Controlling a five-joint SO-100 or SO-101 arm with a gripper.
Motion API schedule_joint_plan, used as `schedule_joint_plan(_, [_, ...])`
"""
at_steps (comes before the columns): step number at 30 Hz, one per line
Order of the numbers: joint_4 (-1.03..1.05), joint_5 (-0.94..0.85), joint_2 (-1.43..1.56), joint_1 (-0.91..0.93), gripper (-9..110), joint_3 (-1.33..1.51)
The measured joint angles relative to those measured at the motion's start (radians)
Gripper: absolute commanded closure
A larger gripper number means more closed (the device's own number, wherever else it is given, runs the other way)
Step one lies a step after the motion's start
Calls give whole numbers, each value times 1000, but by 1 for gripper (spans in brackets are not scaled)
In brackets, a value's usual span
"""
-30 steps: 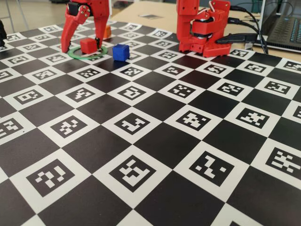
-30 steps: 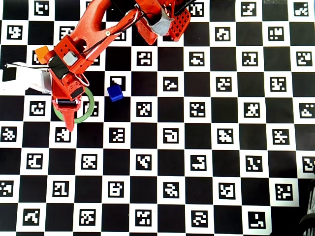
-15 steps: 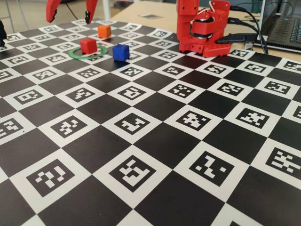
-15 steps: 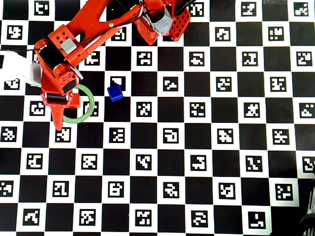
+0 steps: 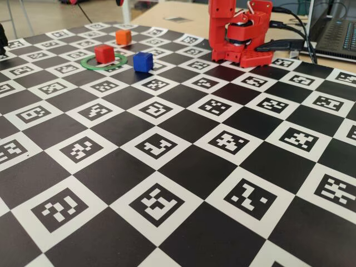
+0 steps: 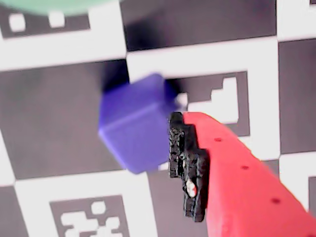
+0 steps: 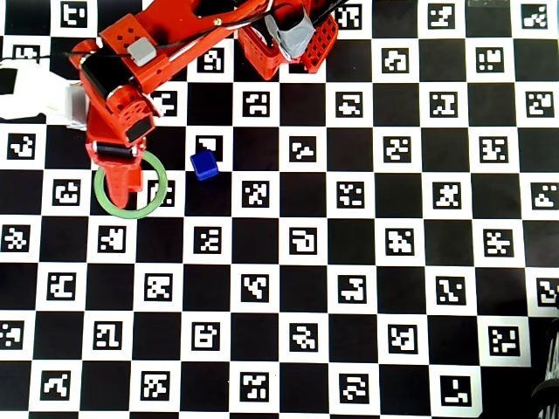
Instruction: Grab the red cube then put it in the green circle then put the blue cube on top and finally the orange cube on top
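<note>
In the fixed view the red cube [image 5: 104, 53] sits inside the green circle [image 5: 103, 62]. The blue cube [image 5: 143, 61] stands just right of the ring and the orange cube [image 5: 123, 36] behind it. There the red arm [image 5: 239, 33] is folded at the back. In the overhead view my gripper [image 7: 122, 179] reaches over the green circle [image 7: 155, 202] and hides the orange cube and part of the red cube. The blue cube [image 7: 204, 164] stands apart to its right. In the wrist view the blue cube [image 6: 136, 123] rests on the board beside one black finger pad [image 6: 187, 163]. No second finger shows.
The board is a black and white checkerboard with printed markers [image 5: 156, 203]. The arm's base [image 7: 293, 39] stands at the top edge in the overhead view. A laptop [image 5: 336, 33] and cables lie behind the board. A white object [image 7: 31, 92] lies at the overhead view's left edge.
</note>
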Motion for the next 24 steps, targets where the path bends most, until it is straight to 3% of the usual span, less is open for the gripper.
schedule_joint_plan(16, [37,67,293,-212,49,282])
schedule_joint_plan(24, [-114,78,342,-230,49,503])
